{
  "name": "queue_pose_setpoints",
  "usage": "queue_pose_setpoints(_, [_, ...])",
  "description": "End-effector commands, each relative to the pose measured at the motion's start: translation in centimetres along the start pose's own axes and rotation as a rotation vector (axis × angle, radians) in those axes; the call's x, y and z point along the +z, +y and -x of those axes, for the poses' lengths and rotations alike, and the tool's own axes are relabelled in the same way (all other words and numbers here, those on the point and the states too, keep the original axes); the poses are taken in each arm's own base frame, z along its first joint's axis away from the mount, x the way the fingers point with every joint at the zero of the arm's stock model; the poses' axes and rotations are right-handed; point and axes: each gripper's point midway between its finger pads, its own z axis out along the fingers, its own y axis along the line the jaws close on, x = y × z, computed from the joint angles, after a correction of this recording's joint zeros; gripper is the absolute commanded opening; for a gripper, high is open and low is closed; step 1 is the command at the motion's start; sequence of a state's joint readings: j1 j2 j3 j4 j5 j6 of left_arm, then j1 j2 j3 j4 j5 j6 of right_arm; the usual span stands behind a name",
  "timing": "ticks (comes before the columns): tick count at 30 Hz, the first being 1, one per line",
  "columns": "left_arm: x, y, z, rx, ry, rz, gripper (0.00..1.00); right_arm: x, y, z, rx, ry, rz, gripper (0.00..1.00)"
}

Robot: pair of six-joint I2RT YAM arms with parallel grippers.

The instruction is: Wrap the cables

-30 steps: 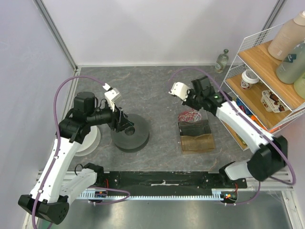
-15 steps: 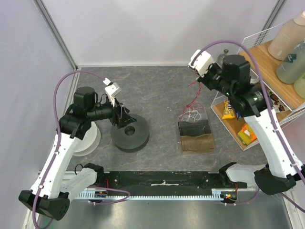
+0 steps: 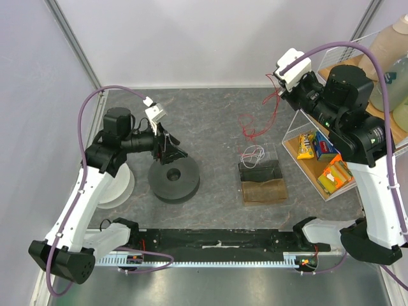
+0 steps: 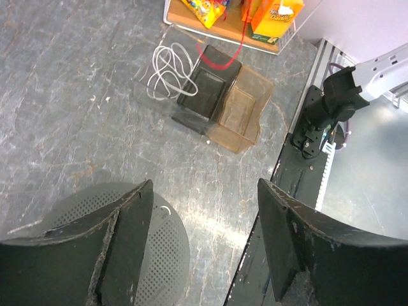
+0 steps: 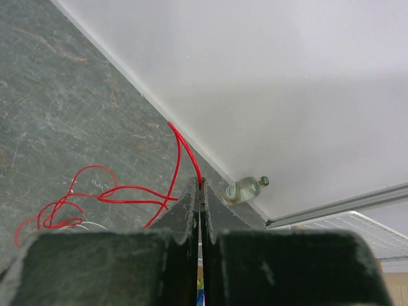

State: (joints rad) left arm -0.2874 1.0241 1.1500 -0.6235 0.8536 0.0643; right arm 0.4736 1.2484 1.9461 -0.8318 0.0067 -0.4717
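While the right gripper [image 3: 279, 88] is clenched on one end of the red wire [image 3: 247, 125], high over the table [image 3: 210, 115], the rest of the wire falls away below it toward the left arm's side. Its long run slants down from the pinched jaws to loose curls hanging above the table. Seen from the right wrist, the wire [image 5: 115, 190] leaves the shut tips [image 5: 199, 185] and sweeps off to the left.

The left gripper [image 3: 167, 149] is released, its fingers spread wide and holding nothing, just above a round grey spool [image 3: 173, 180]. The wire's free curls hang well apart from it, out ahead of its fingers, so the right arm is by far the nearer one.

Near the curls stands a clear tray [image 4: 143, 95] holding a coiled white cord [image 4: 169, 69]. Joined to it are a dark box [image 4: 207, 89] and a brown box [image 4: 239, 118]. A red loop [image 4: 218, 60] crosses the dark box's far rim; what else either box holds I cannot tell.
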Motion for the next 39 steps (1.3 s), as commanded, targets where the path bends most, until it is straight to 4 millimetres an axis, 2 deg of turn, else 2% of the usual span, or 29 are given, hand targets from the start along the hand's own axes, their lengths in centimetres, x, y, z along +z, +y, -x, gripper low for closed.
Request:
queue_pose_setpoints(1, [0.7, -1.3, 3.0, 0.058, -0.079, -0.114, 0.72, -0.4, -0.7, -0.2, 0.006, 0.014, -0.032, 0.0])
queue_pose_setpoints(5, [1.9, -1.3, 3.9, 0.098, -0.105, -0.153, 0.71, -0.6, -1.0, 1.3, 0.038, -0.042, -0.038, 0.0])
queue_pose_setpoints(9, [3.2, -2.2, 3.6, 0.164, -0.112, -0.201, 0.71, -0.2, -1.4, 2.6, 0.097, -0.088, -0.054, 0.0])
queue_pose_setpoints(14, [5.0, -3.4, 2.7, 0.413, -0.133, -0.228, 0.71, 0.8, -1.2, 4.2, 0.196, -0.164, -0.043, 0.0])
queue_pose_setpoints(17, [6.2, -3.1, 3.7, 0.511, -0.181, -0.19, 0.7, 1.7, -1.3, 4.6, 0.271, -0.193, -0.06, 0.0])
queue_pose_setpoints(22, [8.3, -3.2, 5.0, 0.562, -0.243, -0.16, 0.68, 3.1, -1.3, 5.7, 0.411, -0.238, -0.066, 0.0])
queue_pose_setpoints(26, [10.3, -2.3, 5.1, 0.549, -0.26, -0.113, 0.68, 4.6, -0.9, 6.0, 0.516, -0.255, -0.05, 0.0])
queue_pose_setpoints(32, [13.2, -0.7, 2.9, 0.506, -0.218, -0.108, 0.65, 7.4, 0.4, 6.3, 0.642, -0.257, 0.006, 0.0])
queue_pose_setpoints(35, [14.4, 0.4, 2.4, 0.515, -0.209, -0.093, 0.64, 8.3, 0.9, 6.3, 0.674, -0.256, 0.027, 0.0])
queue_pose_setpoints(39, [15.9, 1.3, 2.8, 0.497, -0.217, -0.084, 0.64, 9.3, 1.1, 5.7, 0.718, -0.239, 0.017, 0.0])
